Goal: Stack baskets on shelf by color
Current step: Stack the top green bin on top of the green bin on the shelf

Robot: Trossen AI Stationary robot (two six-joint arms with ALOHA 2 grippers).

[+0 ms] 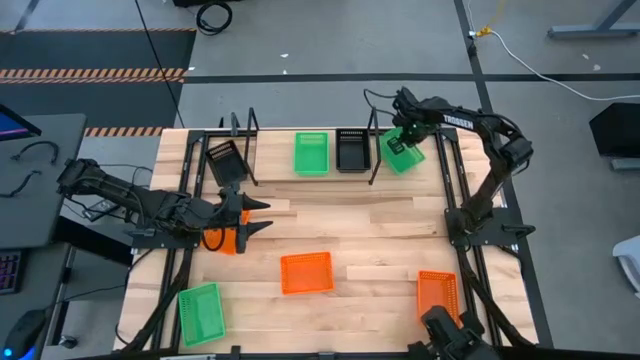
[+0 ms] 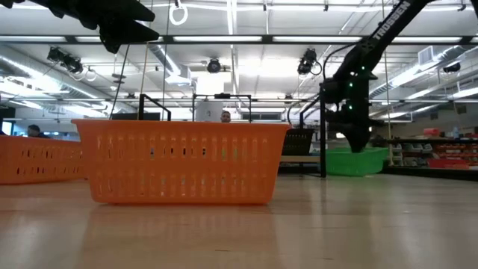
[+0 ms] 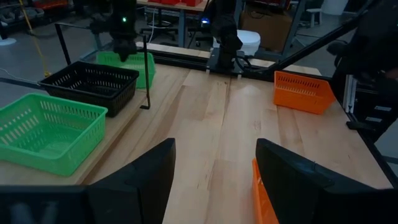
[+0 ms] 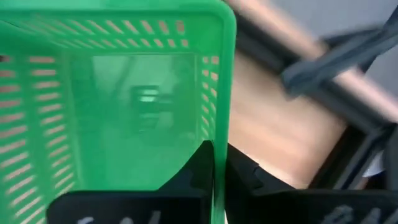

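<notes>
My right gripper (image 1: pixel 400 140) is at the right end of the shelf (image 1: pixel 270 150) on the far side and is shut on a green basket (image 1: pixel 405 155) that sits askew there. On the shelf board stand a green basket and a black one; another black one (image 1: pixel 352 150) is off the board, to its left. My left gripper (image 1: pixel 262 216) hovers open at the table's left, above an orange basket (image 1: pixel 225 240). The middle orange basket's corner (image 3: pixel 261 199) shows by the right-hand finger in the left wrist view. My right gripper pinches the green basket's side wall at the rim (image 4: pixel 217 134), one finger (image 4: pixel 199 168) inside the basket and the other (image 4: pixel 245 171) outside. The fingers come from above, pointing down. The basket sits upright; whether its bottom rests on the board I cannot tell.
On the table lie an orange basket (image 1: pixel 306 272) in the middle, another orange one (image 1: pixel 438 295) near right and a green one (image 1: pixel 200 312) near left. Bare wood (image 1: pixel 340 215) lies between the shelf and these. The arm bases (image 1: pixel 485 225) stand at both sides.
</notes>
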